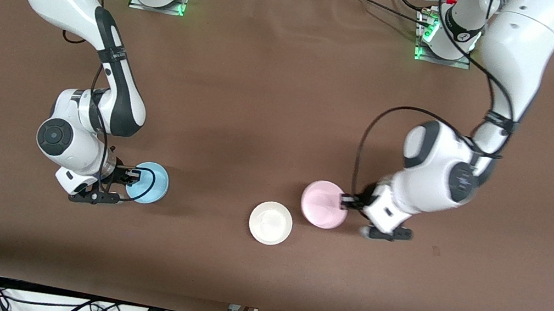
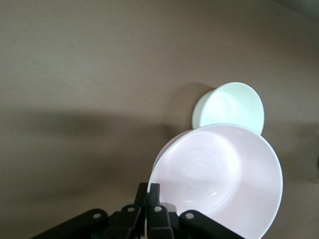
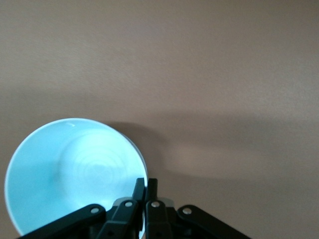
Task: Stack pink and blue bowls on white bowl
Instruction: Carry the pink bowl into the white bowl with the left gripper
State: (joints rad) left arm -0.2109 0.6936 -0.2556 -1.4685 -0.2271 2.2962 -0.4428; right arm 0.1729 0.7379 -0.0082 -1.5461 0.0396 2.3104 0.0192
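Observation:
My left gripper (image 1: 346,200) is shut on the rim of the pale pink bowl (image 1: 324,203), which it holds well above the table beside the white bowl (image 1: 270,223). In the left wrist view the pink bowl (image 2: 219,179) sits at my gripper (image 2: 148,191) and overlaps the white bowl (image 2: 232,105). My right gripper (image 1: 132,176) is shut on the rim of the sky blue bowl (image 1: 150,183), toward the right arm's end of the table. The right wrist view shows the blue bowl (image 3: 70,174) pinched at my gripper (image 3: 146,186).
The brown table cover (image 1: 264,92) is bare between the arms' bases and the bowls. Cables (image 1: 64,305) lie along the table's edge nearest the front camera.

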